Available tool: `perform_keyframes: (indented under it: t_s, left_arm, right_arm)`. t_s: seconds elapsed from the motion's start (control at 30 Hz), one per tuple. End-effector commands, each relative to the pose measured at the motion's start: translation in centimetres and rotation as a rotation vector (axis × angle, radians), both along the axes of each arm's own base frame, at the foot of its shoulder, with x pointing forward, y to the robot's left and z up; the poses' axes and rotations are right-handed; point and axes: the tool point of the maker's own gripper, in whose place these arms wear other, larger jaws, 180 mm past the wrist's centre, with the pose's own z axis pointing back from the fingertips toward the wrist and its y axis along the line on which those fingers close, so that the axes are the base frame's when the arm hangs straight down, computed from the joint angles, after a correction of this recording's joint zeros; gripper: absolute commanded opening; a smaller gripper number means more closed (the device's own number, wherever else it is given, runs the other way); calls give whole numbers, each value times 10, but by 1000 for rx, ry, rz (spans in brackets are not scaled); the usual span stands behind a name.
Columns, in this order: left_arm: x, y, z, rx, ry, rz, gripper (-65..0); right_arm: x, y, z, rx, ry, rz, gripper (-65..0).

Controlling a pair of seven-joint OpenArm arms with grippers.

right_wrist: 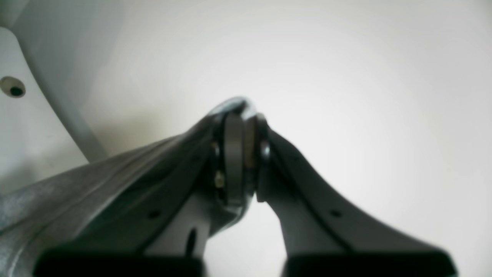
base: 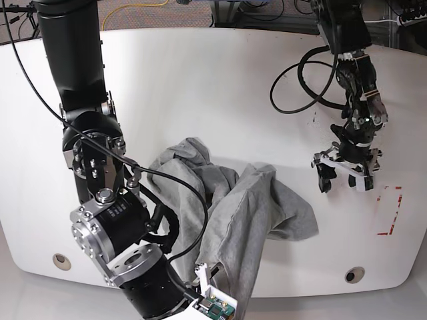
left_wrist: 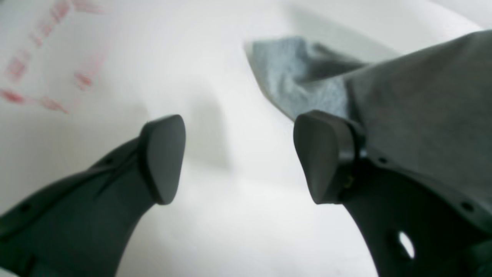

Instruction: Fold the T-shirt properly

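The grey T-shirt (base: 233, 200) lies crumpled in the middle of the white table (base: 200, 87), and one part rises toward the front edge. My right gripper (base: 208, 283) sits there, low in the base view. In the right wrist view that gripper (right_wrist: 248, 148) is shut on a pinch of the T-shirt (right_wrist: 96, 184), which drapes over its left finger. My left gripper (base: 343, 175) hovers to the right of the shirt. It stands open (left_wrist: 242, 157) with nothing between its fingers, and the T-shirt (left_wrist: 292, 80) lies beyond the right finger.
Red tape marks (base: 390, 210) sit on the table's right side and show blurred in the left wrist view (left_wrist: 46, 61). Black cables (base: 300, 87) loop behind the left arm. The bulky right arm (base: 100, 220) fills the left foreground. Round holes (base: 353, 275) sit near the front edge.
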Motion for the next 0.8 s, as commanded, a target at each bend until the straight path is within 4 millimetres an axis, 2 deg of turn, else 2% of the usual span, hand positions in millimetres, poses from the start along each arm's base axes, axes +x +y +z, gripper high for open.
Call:
perform_keyframes:
  t_s: [0.0, 0.1, 0.27, 0.4, 0.77]
  left_arm:
    - [19, 3, 9, -26, -37, 9, -203]
    - [28, 1, -9, -62, 10, 13, -203]
    - [44, -20, -27, -156, 55, 9, -203]
    - [57, -27, -30, -214, 48, 16, -203]
    - [83, -45, -41, -402, 48, 53, -203]
  right_arm:
    - [-7, -2, 20, 27, -59, 8, -650]
    - [-6, -2, 16, 27, -51, 9, -650]
    - [-5, -2, 10, 28, -38, 9, -650]
    - [-4, -2, 4, 27, -23, 9, -650]
    - [-4, -2, 3, 27, -22, 9, -650]
